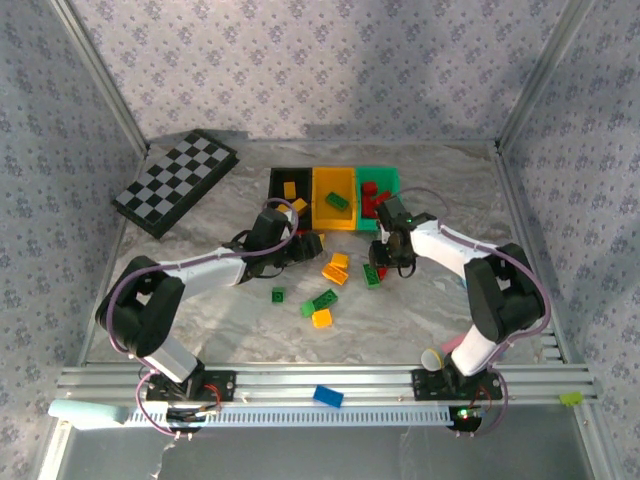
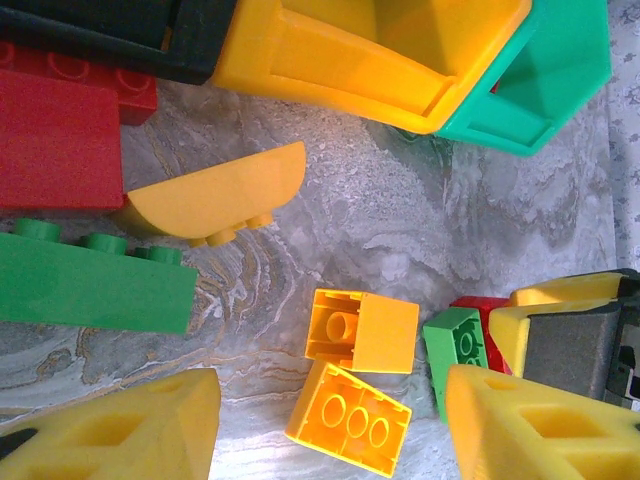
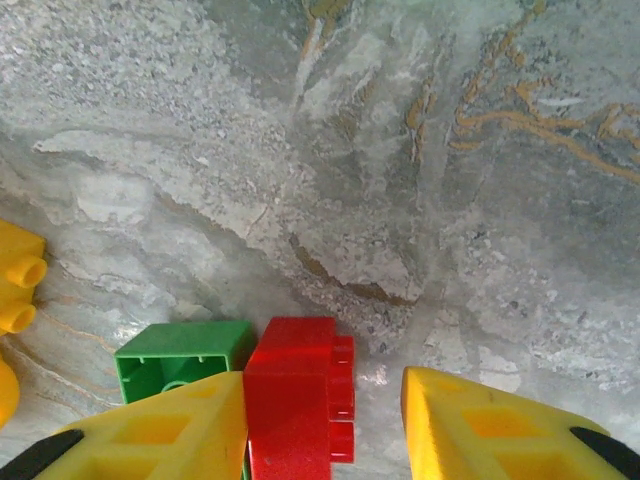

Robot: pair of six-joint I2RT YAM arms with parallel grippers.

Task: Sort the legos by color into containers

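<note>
My left gripper [image 2: 330, 400] is open low over the table, straddling two yellow-orange legos [image 2: 362, 330] [image 2: 350, 415], one of which lies upside down. A red brick [image 2: 55, 140], a long green brick [image 2: 95, 280] and a rounded yellow piece [image 2: 215, 195] lie to its left. My right gripper [image 3: 322, 400] is open around a red lego [image 3: 295, 395], which touches the left finger [image 3: 170, 430] and stands apart from the right finger [image 3: 490, 420]. A green lego [image 3: 180, 355] sits beside it. The black bin [image 1: 288, 185], yellow bin [image 1: 333, 195] and green bin [image 1: 378, 190] stand in a row behind both grippers [image 1: 300, 245] [image 1: 385, 262].
A checkered board [image 1: 175, 182] lies at the back left. A blue brick [image 1: 328, 396] rests on the rail at the near edge. Loose green bricks [image 1: 320, 302] and a yellow one [image 1: 322, 318] lie in front of the grippers, which work close together.
</note>
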